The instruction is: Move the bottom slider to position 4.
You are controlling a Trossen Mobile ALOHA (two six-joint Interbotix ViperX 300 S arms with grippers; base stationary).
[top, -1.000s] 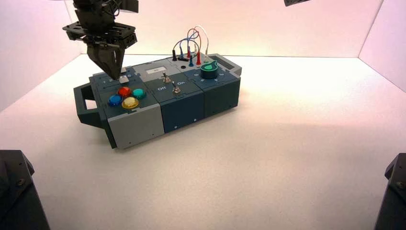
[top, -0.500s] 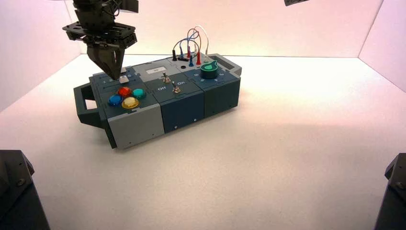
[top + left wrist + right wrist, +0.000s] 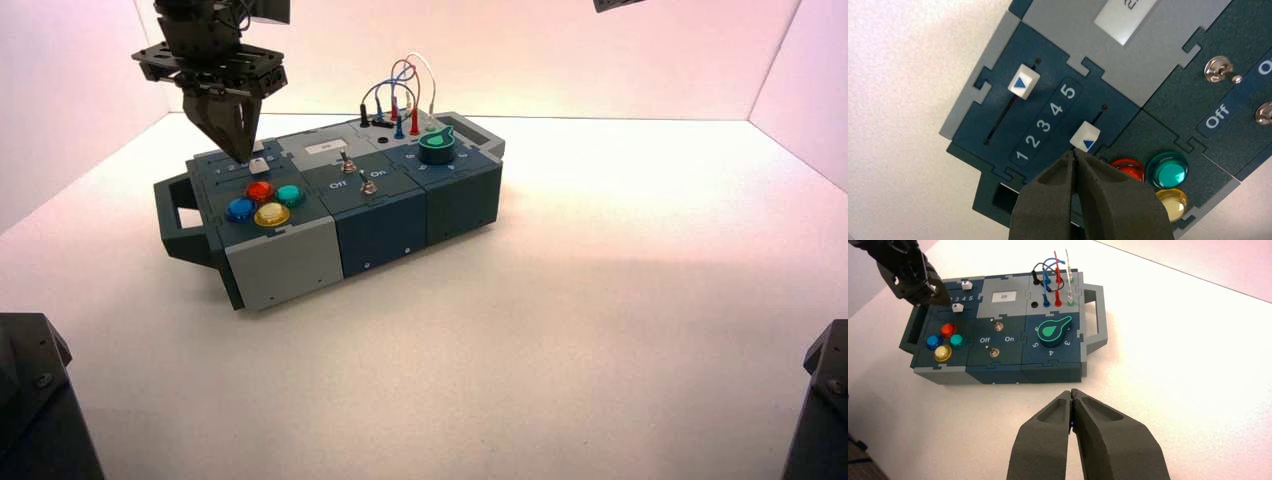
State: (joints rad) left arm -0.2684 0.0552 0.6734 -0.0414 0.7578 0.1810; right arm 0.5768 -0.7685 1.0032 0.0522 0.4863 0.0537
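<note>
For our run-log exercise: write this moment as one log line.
left gripper: shut, poised at bottom slider | slider: about level with position 4 | right gripper: shut, idle off box

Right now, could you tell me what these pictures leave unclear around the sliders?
- Left wrist view: the left gripper hides the box next to the bottom slider, so contact is unclear.
- Same view: the grey label is cut off by the edge.
- High view: numerals too small; position 4 reads only from the wrist.

Left gripper (image 3: 1074, 159) hiding the box's (image 3: 998, 125) near-left corner, grey label (image 3: 1125, 17) lettering cut off, "On" cropped beside toggle switches (image 3: 1220, 70)
</note>
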